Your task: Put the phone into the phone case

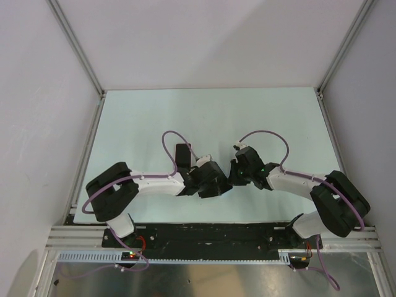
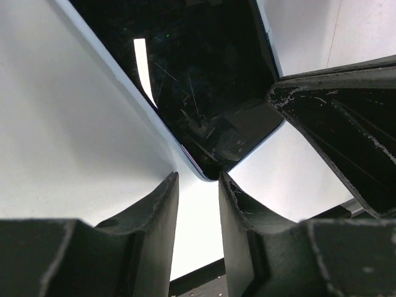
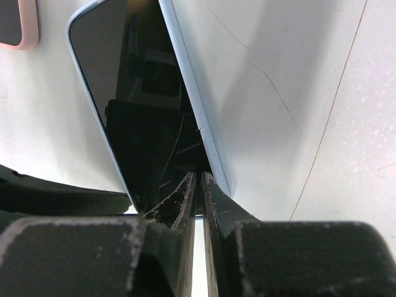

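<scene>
I find the two arms meeting over the middle of the table (image 1: 185,117), towards its near edge, wrists almost nose to nose. The right gripper (image 3: 198,179) is clamped on the phone (image 3: 142,93): its two fingers stand nearly together, pinching the end of the phone nearest the camera. The phone has a dark, scratched glass face and a pale blue rim, and it runs away from the fingers at a slant, face showing. From the overhead view I cannot see the phone at all, since the wrists cover it, and I cannot tell whether its far end rests on the table. The left gripper (image 2: 198,179) has its jaws parted, with bare table showing through the gap. One rounded corner of the phone sits right at the mouth of that gap, close against the fingertips, though I cannot confirm actual contact. The right gripper's dark body fills the right side of the left wrist view. The case (image 3: 18,25), pink-edged with a dark inside, lies flat on the table apart from the phone. Only its corner shows in the right wrist view. The phone is not in it.
</scene>
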You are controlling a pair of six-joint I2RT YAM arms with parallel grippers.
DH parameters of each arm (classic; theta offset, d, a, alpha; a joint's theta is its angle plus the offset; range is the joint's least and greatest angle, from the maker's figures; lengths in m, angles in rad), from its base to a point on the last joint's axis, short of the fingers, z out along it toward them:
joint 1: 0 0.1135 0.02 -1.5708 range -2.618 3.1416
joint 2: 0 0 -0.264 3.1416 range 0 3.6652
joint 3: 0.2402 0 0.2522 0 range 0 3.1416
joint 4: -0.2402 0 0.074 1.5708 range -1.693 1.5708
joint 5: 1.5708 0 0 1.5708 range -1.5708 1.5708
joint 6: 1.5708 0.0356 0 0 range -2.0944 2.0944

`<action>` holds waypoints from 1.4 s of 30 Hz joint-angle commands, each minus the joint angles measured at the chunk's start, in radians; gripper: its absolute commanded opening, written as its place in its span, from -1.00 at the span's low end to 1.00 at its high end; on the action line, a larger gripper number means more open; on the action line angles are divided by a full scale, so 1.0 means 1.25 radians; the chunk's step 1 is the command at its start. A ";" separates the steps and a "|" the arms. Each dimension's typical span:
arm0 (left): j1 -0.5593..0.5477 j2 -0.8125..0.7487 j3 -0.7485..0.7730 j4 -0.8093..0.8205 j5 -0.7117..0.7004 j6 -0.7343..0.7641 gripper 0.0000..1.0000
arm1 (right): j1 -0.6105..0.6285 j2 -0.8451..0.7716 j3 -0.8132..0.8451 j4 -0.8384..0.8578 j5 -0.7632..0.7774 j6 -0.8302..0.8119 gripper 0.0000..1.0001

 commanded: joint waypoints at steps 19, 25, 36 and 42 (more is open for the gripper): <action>0.001 0.079 0.016 -0.217 -0.193 0.000 -0.39 | -0.005 0.007 -0.031 -0.055 -0.001 -0.027 -0.77; 0.002 0.086 0.016 -0.220 -0.200 0.001 -0.43 | -0.006 0.007 -0.033 -0.053 -0.003 -0.028 -0.77; 0.044 0.091 0.015 -0.220 -0.188 0.035 -0.58 | -0.007 0.005 -0.036 -0.054 -0.003 -0.030 -0.77; 0.063 0.106 0.013 -0.220 -0.189 0.052 -0.62 | -0.008 0.008 -0.037 -0.053 -0.004 -0.031 -0.77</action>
